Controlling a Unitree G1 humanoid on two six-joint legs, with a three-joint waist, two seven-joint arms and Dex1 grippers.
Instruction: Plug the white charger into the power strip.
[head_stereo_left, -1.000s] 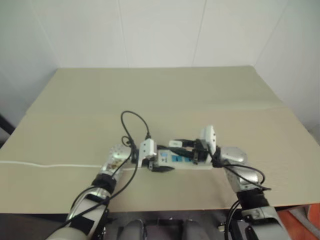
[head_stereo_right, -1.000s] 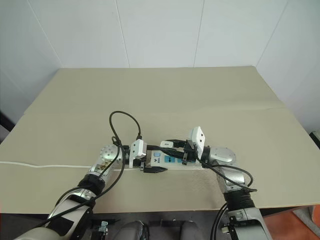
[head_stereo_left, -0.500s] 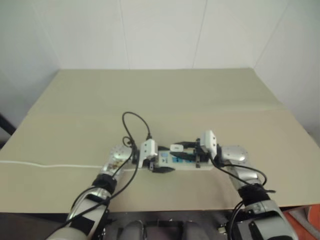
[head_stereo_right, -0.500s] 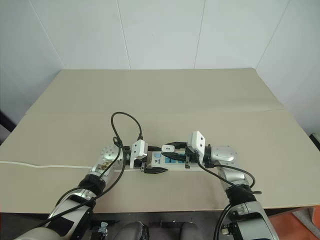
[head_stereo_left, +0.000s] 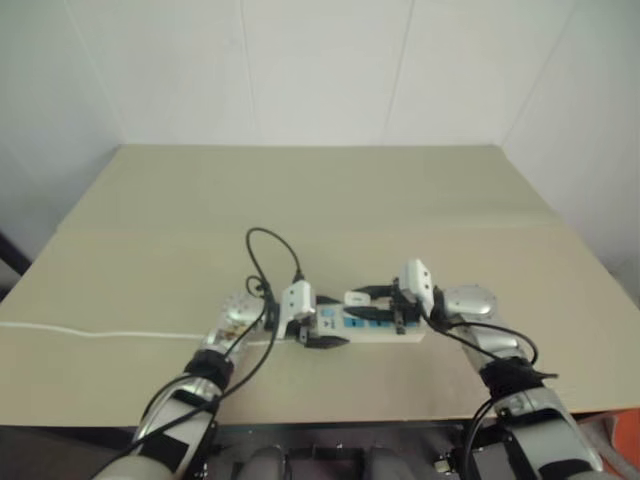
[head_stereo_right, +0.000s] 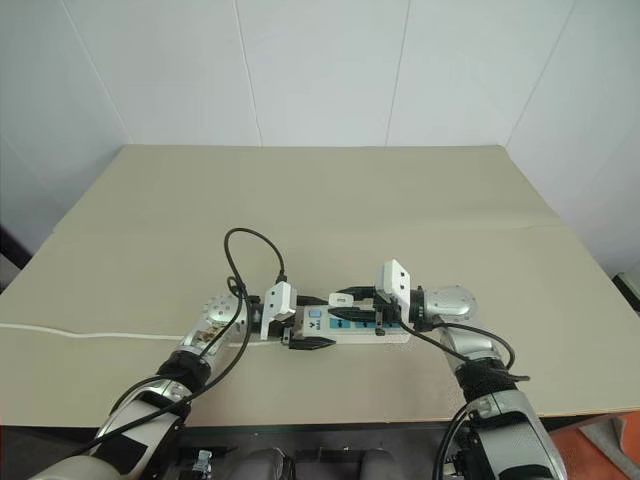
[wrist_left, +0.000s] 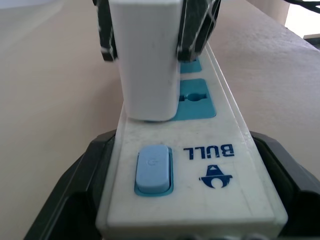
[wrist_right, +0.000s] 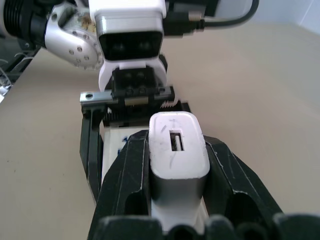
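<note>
Over the last second the right pincer (head_stereo_right: 352, 306), clamped on the white charger (wrist_left: 146, 55), has sunk until the charger's base meets the power strip (head_stereo_right: 345, 329) at the socket nearest the switch, so I judge the plug is seating or about to. The left pincer (head_stereo_right: 300, 333) straddles the strip's switch end, bracing it on the tabletop (head_stereo_right: 330, 210). Beside the blue switch (wrist_left: 153, 169) the strip reads "BULL"

charger (wrist_left: 145, 55) prongs hidden from view
</note>
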